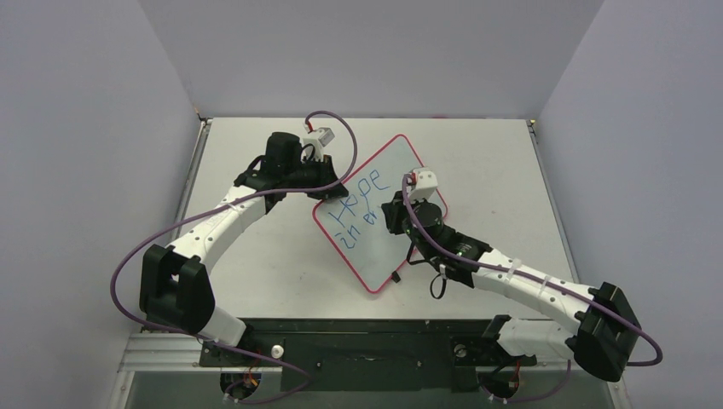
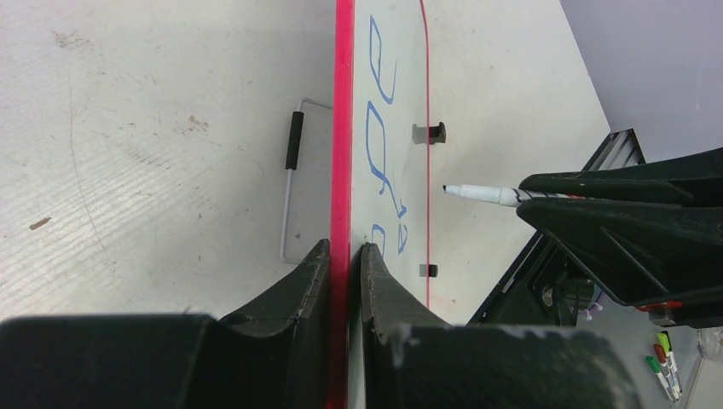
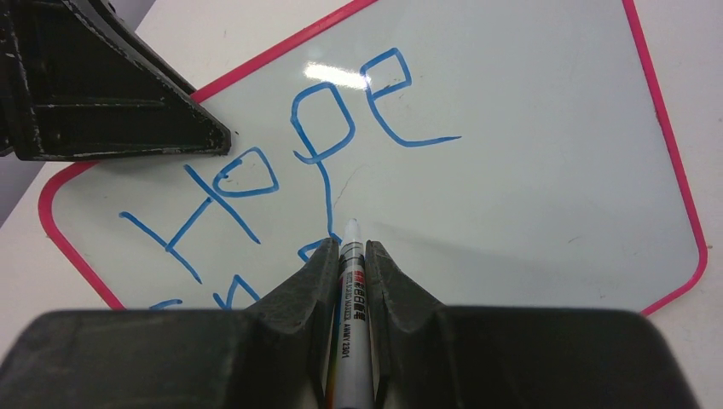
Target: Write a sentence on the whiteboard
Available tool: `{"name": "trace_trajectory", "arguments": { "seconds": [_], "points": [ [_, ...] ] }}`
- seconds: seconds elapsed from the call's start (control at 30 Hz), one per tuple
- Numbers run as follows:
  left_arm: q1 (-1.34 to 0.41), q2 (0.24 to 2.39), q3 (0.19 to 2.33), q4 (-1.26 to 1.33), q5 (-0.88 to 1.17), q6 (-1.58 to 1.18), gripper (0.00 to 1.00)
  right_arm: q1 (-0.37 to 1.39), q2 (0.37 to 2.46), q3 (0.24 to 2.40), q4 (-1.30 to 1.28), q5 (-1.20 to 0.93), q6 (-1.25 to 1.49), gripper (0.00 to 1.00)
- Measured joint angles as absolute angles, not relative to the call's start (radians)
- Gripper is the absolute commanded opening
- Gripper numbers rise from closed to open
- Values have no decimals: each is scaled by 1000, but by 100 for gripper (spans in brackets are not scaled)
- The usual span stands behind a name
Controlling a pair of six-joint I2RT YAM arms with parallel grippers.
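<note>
The writing is partway through, by my judgement: the blue hand-drawn marker sentence reads "Hope" on its first line, with a second line started beneath it, "in" and a letter or two more; the flat glossy white whiteboard with a thin red-pink rim sits on the pale grey counter, seemingly raised at the edge that runs straight between the left jaws, which are shut tight on that rim and steady it; the right jaws are closed on a slim white marker pen, its tip poking out just ahead of them over the second line; the next move calls for setting that tip down just past the last letter and drawing the following stroke without the board slipping; whether the tip touches the surface I cannot tell; the second line's letters are hidden behind the right jaws and small from above; a thin wire loop with a black sleeve shows beside the left jaws, partly behind the board.
</note>
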State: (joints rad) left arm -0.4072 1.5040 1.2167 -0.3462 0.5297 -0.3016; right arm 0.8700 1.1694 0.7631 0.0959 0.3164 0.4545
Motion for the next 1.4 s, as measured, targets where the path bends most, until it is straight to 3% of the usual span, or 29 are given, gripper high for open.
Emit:
{"name": "trace_trajectory", "arguments": {
  "seconds": [1.4],
  "points": [
    [-410, 1504, 1217, -347, 525, -296, 0, 822, 1251, 753, 119, 300, 466, 0]
  ]
}}
